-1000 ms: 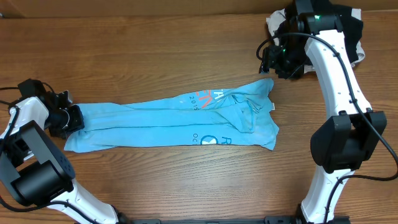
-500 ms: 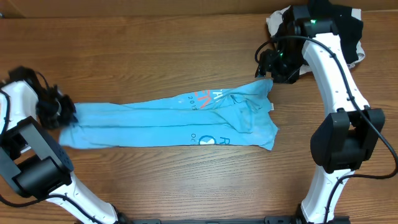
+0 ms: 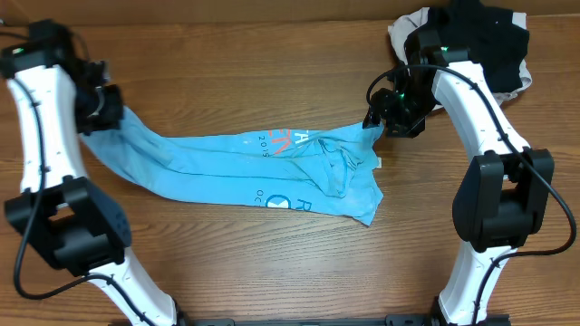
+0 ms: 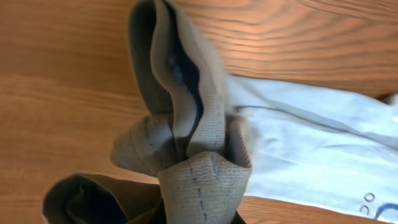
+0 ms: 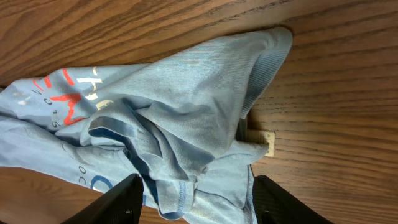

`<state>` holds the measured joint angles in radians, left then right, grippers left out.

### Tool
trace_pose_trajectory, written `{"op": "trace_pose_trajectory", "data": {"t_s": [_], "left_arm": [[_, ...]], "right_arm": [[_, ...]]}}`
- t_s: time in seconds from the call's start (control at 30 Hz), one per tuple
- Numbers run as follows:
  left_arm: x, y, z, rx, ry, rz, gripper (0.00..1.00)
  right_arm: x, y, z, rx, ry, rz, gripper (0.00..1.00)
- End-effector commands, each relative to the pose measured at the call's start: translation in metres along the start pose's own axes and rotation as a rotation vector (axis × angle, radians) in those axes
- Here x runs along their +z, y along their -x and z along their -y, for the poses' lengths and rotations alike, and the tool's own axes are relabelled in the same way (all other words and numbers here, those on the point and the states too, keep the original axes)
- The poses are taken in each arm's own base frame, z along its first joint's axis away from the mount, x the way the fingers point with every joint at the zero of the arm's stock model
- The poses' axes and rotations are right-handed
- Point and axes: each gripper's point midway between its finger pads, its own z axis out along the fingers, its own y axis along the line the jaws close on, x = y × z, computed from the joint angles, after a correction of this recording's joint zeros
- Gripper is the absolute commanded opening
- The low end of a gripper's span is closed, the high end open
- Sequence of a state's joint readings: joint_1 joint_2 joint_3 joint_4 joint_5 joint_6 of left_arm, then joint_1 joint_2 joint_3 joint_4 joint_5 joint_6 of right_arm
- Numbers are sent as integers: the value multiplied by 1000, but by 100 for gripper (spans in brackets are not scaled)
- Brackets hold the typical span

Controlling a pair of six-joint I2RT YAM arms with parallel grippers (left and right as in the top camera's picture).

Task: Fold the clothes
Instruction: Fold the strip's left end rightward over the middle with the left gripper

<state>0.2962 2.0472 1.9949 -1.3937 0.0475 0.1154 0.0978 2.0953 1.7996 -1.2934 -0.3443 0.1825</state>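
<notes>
On the far left, my left claw [image 3: 97,109] is clamped tight on the end of the sky-blue T-shirt [image 3: 227,163]. The left wrist view shows a knot of stitched hem bunched up right at the lens. The claw holds that end raised toward the back left of the table [image 3: 227,272], so the cloth runs from it in a long, taut diagonal band. My guess is that this tension is meant to draw the wrinkles out before any fold.

The middle of the shirt lies flat on the wood, with the red and white lettering facing up. There is bare table in front of it and behind it, so there is room to swing a fold either way.

At the right end the fabric is rumpled, with ridges piled around a ribbed edge. My right claw [image 5: 197,186] hangs over this end with its fingers [image 5: 127,199] partly open, straddling the cloth and gripping nothing. A small label [image 5: 266,143] lies on the wood just beside the ribbed edge.

Behind the right arm, at the back corner, sit a black garment [image 3: 494,36] and a cream garment [image 3: 403,27], apart from the shirt. I would keep the right elbow from sweeping that way. The shirt's near right corner is free and well inside the table edge.
</notes>
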Motion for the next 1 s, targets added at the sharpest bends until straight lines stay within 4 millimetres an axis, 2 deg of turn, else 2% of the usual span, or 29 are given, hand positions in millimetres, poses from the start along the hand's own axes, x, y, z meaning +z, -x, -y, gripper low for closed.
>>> {"op": "trace_pose_trajectory", "data": {"t_s": [0.0,0.07,0.1,0.13,0.3,0.47,0.77,0.97], "left_arm": [[-5,4,38,120,8,14,4],[-4,5,66,146,-21,17,5],[-4,2,93,177,-65,13,7],[-4,-1,108,201,-87,9,8],[-1,-18,160,277,-121,-26,14],[7,-41,205,303,-128,-70,14],[7,-69,257,382,-139,-88,17],[7,-78,273,421,-144,-86,21]], "right_arm": [[-9,3,-1,2,20,25,59],[-10,4,1,3,16,28,59],[-10,6,4,6,4,39,60],[-11,8,6,7,-1,44,61],[-15,12,16,34,0,54,62],[-19,15,26,50,1,64,63],[-19,16,28,33,-7,67,62],[-19,16,29,34,-10,67,63]]}}
